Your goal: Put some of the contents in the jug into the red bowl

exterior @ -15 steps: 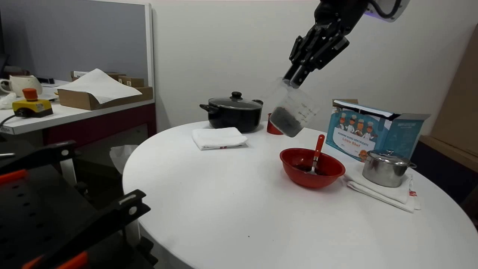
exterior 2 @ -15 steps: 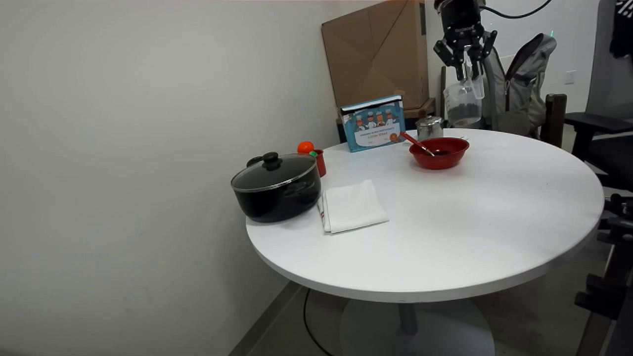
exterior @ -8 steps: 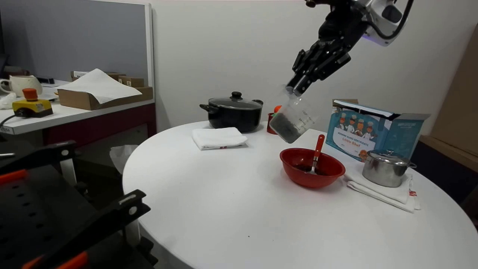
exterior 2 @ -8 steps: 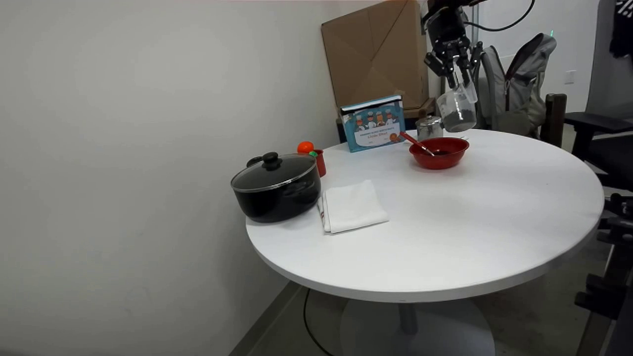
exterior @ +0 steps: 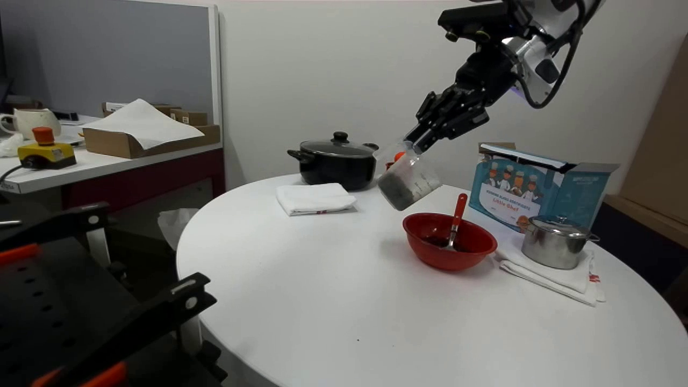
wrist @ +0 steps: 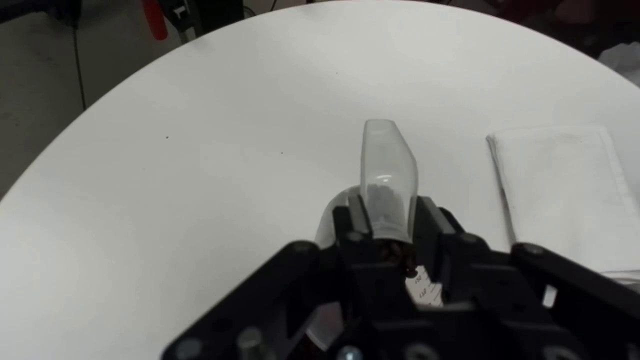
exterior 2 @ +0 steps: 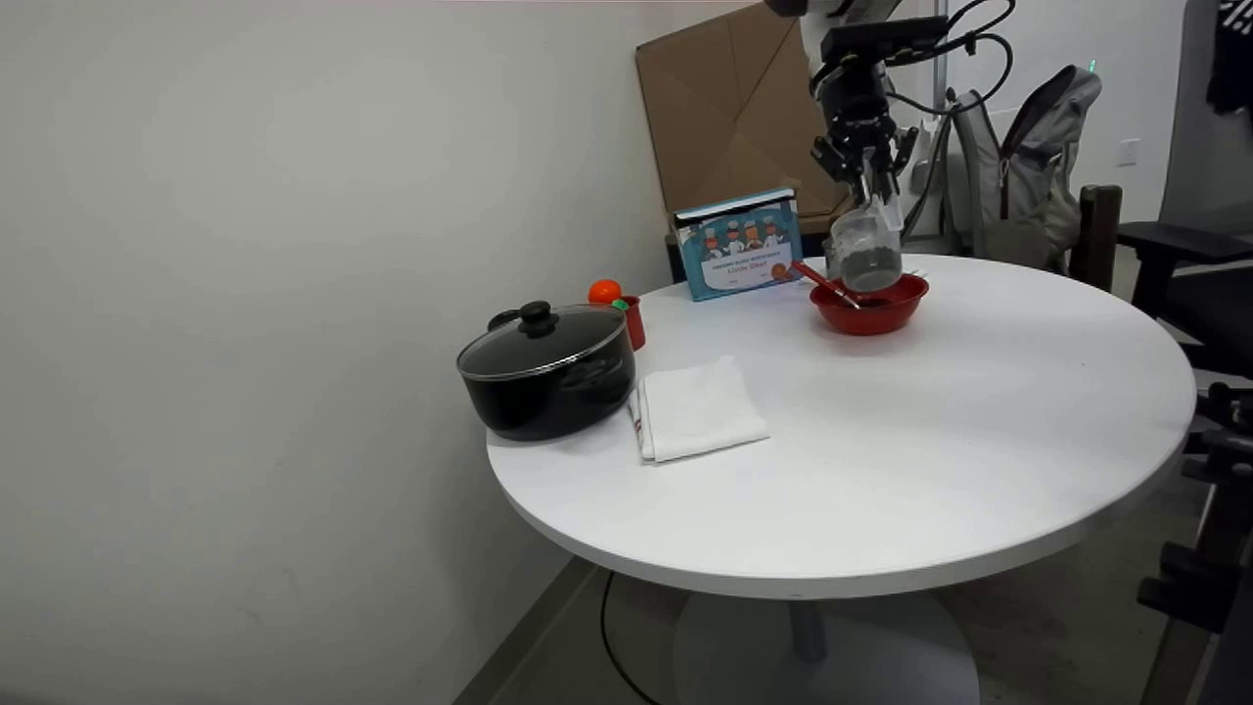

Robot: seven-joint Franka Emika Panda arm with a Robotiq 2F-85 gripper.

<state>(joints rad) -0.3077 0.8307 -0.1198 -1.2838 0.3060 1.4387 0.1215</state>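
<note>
My gripper (exterior: pixel 416 141) is shut on the handle (wrist: pixel 387 170) of the clear jug (exterior: pixel 422 180), with one finger on each side of it in the wrist view. The jug is tilted, its mouth toward the upper right in an exterior view. The dark contents (exterior: pixel 395 189) lie in its lower part; they also show through the wall in an exterior view (exterior 2: pixel 871 266). The red bowl (exterior: pixel 450 263) stands on the table with a red-handled utensil (exterior: pixel 459 207) in it and something dark at its bottom. The jug hangs above the bowl's left rim in that view, apart from it.
A metal pot (exterior: pixel 556 244) on a folded towel and a blue box (exterior: pixel 510 193) stand right of the bowl. A black lidded pot (exterior: pixel 338 166), a white towel (exterior: pixel 316 199) and a red cup (exterior 2: pixel 634 323) with an orange ball (exterior 2: pixel 605 292) are on the table.
The gripper has come down with the jug toward the red bowl. It moved left in an exterior view, and the jug is more tilted. The bowl has not moved.
</note>
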